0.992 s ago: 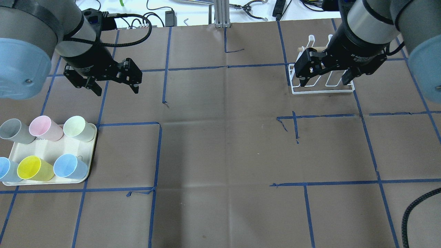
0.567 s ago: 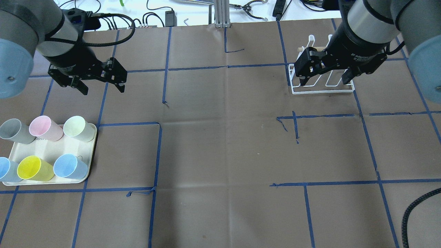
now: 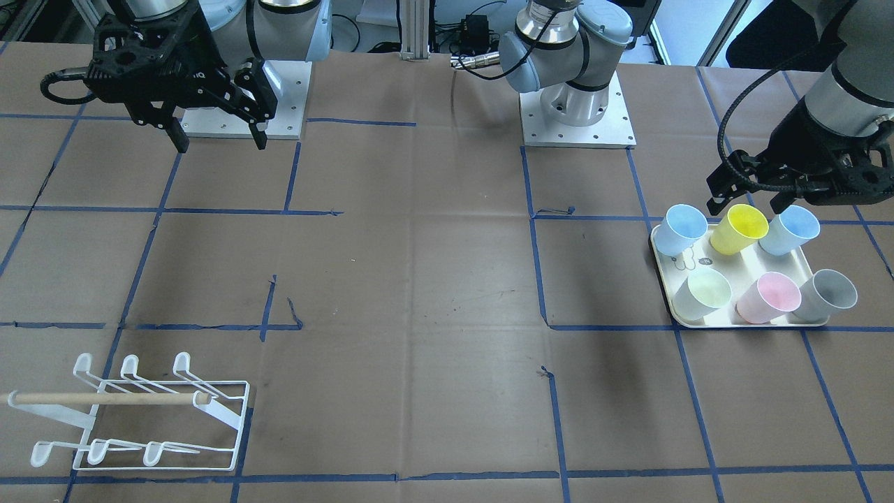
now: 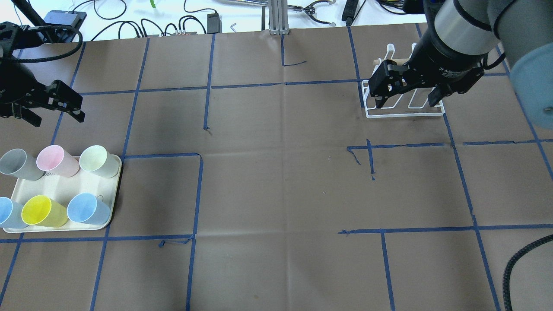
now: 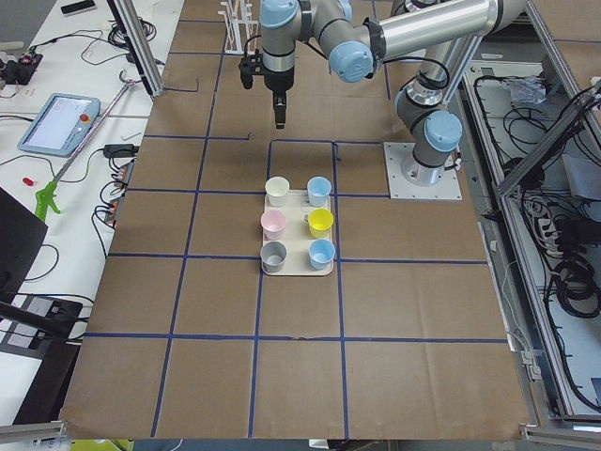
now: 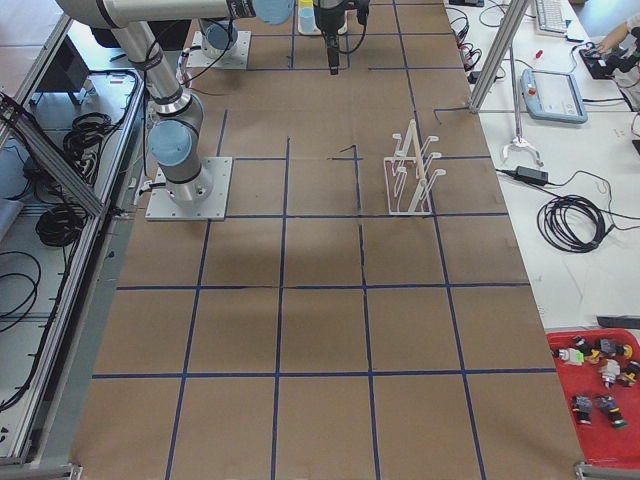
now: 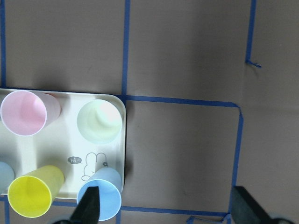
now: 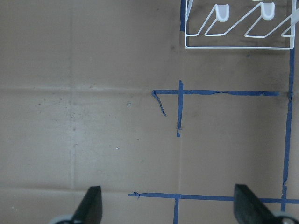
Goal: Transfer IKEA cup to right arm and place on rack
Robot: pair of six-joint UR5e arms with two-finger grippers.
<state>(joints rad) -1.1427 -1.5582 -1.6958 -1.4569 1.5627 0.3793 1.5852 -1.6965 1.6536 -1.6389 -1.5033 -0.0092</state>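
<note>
While L fingers (image 7: 91,207) gape, blue cup (image 7: 110,195) sits below.

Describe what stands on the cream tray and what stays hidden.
Six upright cups stand on the tray: grey, pink, pale green, yellow and two blue. A small drawing shows between them. The tray floor beneath each cup is covered.

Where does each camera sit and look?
Front-facing: across table, facing left arm, right arm.
Overhead: behind both arms, looking down; left gripper, right gripper.
Exterior left: left end, tray; left arm.
Exterior right: right end, rack; right arm.
Left wrist: down on tray; fingertips.
Right wrist: down beside rack; fingertips.
Left wrist and overhead share the tray.
</note>
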